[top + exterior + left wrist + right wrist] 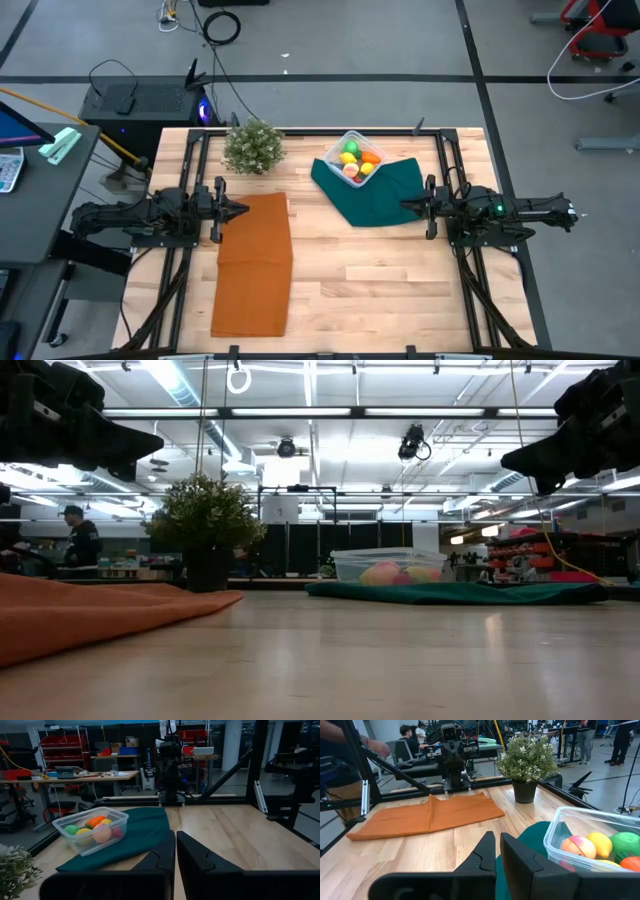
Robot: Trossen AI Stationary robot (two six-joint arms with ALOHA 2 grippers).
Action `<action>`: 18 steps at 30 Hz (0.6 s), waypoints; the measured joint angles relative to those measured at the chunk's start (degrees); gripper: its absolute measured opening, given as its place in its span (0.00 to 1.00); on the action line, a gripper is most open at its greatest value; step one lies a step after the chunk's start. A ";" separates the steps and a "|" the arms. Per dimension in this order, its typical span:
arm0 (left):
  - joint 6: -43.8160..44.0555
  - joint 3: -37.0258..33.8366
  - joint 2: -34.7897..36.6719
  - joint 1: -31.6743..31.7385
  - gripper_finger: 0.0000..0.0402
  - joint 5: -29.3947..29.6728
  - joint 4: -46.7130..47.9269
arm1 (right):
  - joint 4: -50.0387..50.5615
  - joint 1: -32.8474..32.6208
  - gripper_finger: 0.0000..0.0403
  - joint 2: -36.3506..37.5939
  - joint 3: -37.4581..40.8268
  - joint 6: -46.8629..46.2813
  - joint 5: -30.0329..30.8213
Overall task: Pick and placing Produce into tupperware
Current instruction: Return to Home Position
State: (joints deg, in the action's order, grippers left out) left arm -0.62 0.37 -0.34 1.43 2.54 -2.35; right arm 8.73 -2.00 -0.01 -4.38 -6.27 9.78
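Clear plastic box (367, 142) sat upper centre of the overhead view on the green cloth (390, 195), fruit (351, 149) inside. My left claw (243, 210) and right claw (404, 206) hung pinched narrow, empty, mid-left and mid-right. Pulling back, I judged, wanted a level path off the cloth.

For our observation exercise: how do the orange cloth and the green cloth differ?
The orange cloth is a long strip near the left gripper; the green cloth is shorter, skewed, near the right gripper. The green cloth carries the tupperware of produce; the orange cloth carries nothing. Both lie on the table.
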 joint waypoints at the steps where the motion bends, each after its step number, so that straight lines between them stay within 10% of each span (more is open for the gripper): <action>1: 0.00 0.00 -0.02 0.00 0.06 0.00 0.00 | 0.00 0.00 0.00 0.00 0.00 -0.01 0.00; 18: -0.02 0.00 -0.01 0.00 0.07 -0.01 0.00 | 0.00 0.00 0.00 0.00 0.00 -0.02 0.00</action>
State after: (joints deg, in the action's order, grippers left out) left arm -0.64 0.37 -0.35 1.43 2.52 -2.35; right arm 8.73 -2.00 -0.01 -4.38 -6.28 9.78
